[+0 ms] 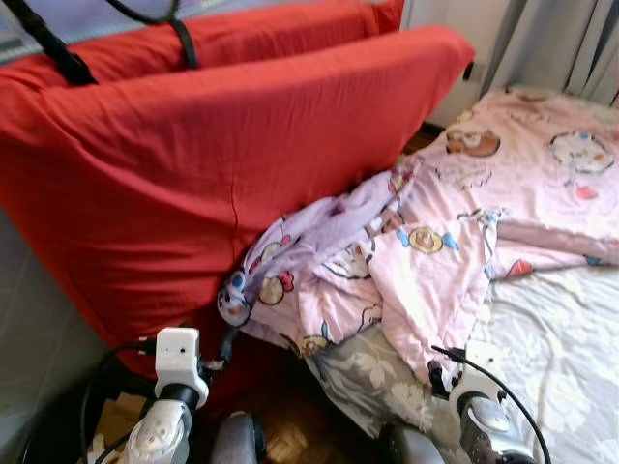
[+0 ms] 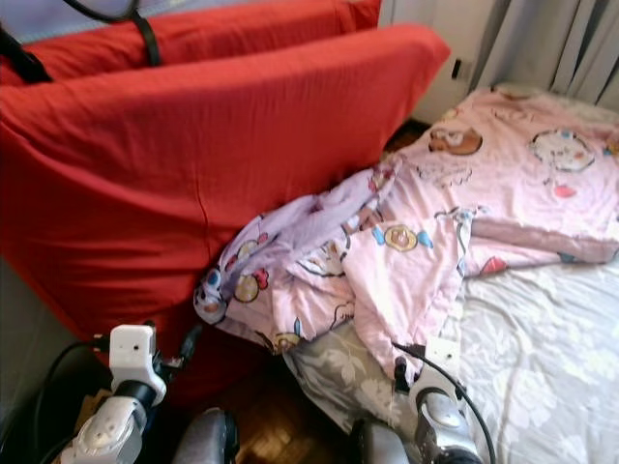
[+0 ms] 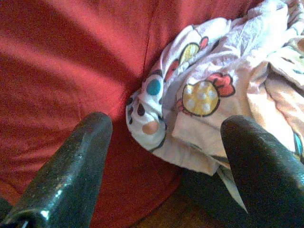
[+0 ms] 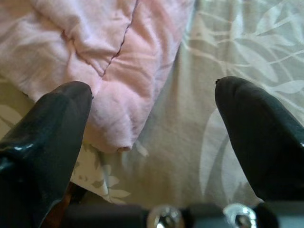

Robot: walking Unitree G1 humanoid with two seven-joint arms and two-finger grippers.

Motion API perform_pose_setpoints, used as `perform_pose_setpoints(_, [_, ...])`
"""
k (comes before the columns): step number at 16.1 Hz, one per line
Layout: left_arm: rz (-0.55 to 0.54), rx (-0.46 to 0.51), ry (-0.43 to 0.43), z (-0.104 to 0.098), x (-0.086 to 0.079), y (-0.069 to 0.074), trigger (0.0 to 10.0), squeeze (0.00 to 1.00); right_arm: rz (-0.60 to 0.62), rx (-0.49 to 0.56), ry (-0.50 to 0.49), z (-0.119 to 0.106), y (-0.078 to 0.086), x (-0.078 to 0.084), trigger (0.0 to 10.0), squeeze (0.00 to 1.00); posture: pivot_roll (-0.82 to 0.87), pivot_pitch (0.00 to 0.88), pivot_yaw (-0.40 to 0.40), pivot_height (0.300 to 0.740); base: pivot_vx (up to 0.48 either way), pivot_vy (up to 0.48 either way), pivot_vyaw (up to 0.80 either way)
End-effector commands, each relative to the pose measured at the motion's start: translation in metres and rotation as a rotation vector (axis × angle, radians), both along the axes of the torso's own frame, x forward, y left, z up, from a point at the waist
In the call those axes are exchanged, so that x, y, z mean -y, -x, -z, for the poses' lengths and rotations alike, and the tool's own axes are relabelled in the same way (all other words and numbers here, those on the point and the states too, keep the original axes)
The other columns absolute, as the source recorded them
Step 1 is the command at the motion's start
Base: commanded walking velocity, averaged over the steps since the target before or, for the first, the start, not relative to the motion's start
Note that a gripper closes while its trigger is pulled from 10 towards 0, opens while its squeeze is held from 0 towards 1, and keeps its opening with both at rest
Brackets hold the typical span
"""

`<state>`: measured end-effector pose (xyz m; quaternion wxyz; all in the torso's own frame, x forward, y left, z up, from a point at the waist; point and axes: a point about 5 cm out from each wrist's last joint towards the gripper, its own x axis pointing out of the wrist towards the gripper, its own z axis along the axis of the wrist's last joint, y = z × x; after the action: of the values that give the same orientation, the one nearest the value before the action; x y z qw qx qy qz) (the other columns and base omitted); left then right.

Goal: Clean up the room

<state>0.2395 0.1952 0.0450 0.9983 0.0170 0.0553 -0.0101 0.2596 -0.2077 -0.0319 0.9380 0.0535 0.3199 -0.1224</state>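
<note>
Left eye view: a pink quilt (image 1: 503, 184) is seen crumpled on the bed (image 1: 561, 338), with one end hanging over the edge against a red cushion (image 1: 193, 164). The left arm is raised low in the picture, near the hanging end; the right arm is beside the corner of the quilt.

Right eye view: the same scene is shown. The grey leaf-print sheet (image 2: 542, 338) lies uncovered on the near part of the bed.

Left wrist view: the left gripper (image 3: 166, 156) is held wide open and nothing is gripped. The printed end of the quilt lies just ahead of the fingers (image 3: 76, 166), touching the red cushion, with dark floor under it.

Right wrist view: the right gripper (image 4: 152, 142) is also spread open and empty. A folded corner of the quilt lies just ahead of one finger, on the sheet.

The tidying is judged to be at an early stage: the quilt is not yet grasped, spread or folded.
</note>
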Motion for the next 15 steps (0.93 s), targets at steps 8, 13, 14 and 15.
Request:
perform_pose_setpoints(8, [-0.012, -0.026, -0.009, -0.017, -0.005, 0.028, 10.0, 0.00, -0.061, 0.005, -0.003, -0.006, -0.011, -0.012, 10.0, 0.00, 0.18, 0.228, 0.004, 0.615, 0.000, 0.000, 0.00])
perform_pose_setpoints(13, [-0.014, -0.018, -0.007, -0.034, -0.001, 0.038, 10.0, 0.00, -0.070, 0.015, 0.003, -0.011, -0.017, -0.013, 10.0, 0.00, 0.22, 0.280, 0.003, 0.615, 0.000, 0.000, 0.00])
perform_pose_setpoints(14, [-0.015, -0.021, -0.008, -0.038, -0.001, 0.041, 10.0, 0.00, -0.071, 0.012, 0.000, -0.011, -0.018, -0.013, 10.0, 0.00, 0.22, 0.295, 0.004, 0.615, 0.000, 0.000, 0.00])
perform_pose_setpoints(15, [-0.017, -0.020, -0.009, -0.040, 0.000, 0.042, 10.0, 0.00, -0.072, 0.014, -0.002, -0.012, -0.020, -0.014, 10.0, 0.00, 0.22, 0.298, 0.005, 0.615, 0.000, 0.000, 0.00])
